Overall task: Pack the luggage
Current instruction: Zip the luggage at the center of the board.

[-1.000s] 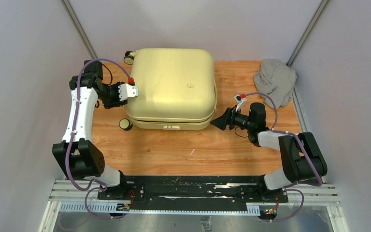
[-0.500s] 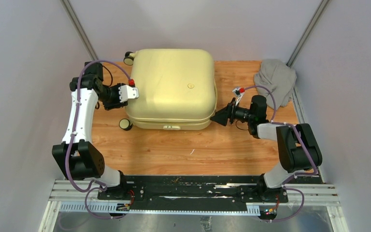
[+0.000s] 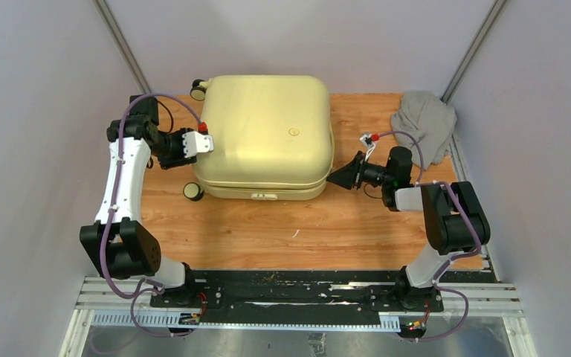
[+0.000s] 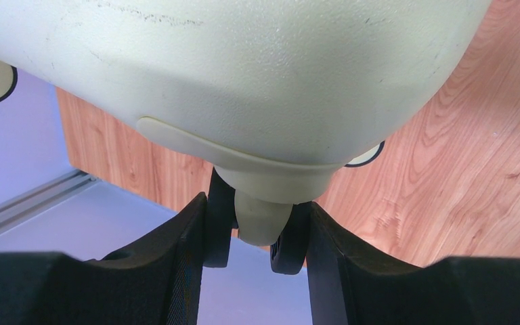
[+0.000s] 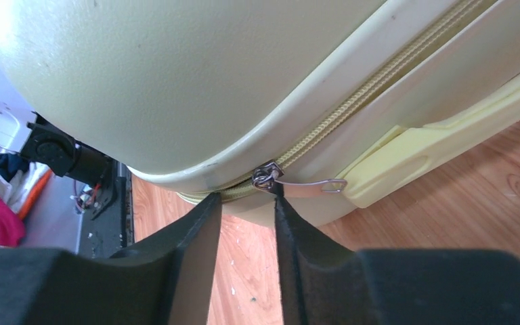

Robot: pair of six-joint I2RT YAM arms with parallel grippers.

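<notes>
Nothing is caught in the right gripper. It's seen about half open, with bare floor showing through the gap. The zipper pull sits just above the tip of the right-of-frame finger rather than between the two, and its thin tab is laid flat, pointing off to the right of that view. The left gripper is clamped, also about half-wide, on what looks like a cream-and-black wheel at bottom centre of its view, with the fingers touching the black discs.

The luggage is lying flat and zipped in the upper middle of the overhead frame. The grey garment is left outside it at upper right on the table.

What could go wrong, best guess: if the jaws are closed as lined up now, the pull could be missed or only nicked at the edge, and a thin metal tab is easily slipped off. Also, a wheel can probably swivel, so the case might not be held still once the zip gets tugged, and could be dragged round.

Compared with a second back, the right gripper has been brought up and in against the case's lower-right corner, its jaws narrowed and its elbow tucked in. The left arm, case and garment look unmoved.
</notes>
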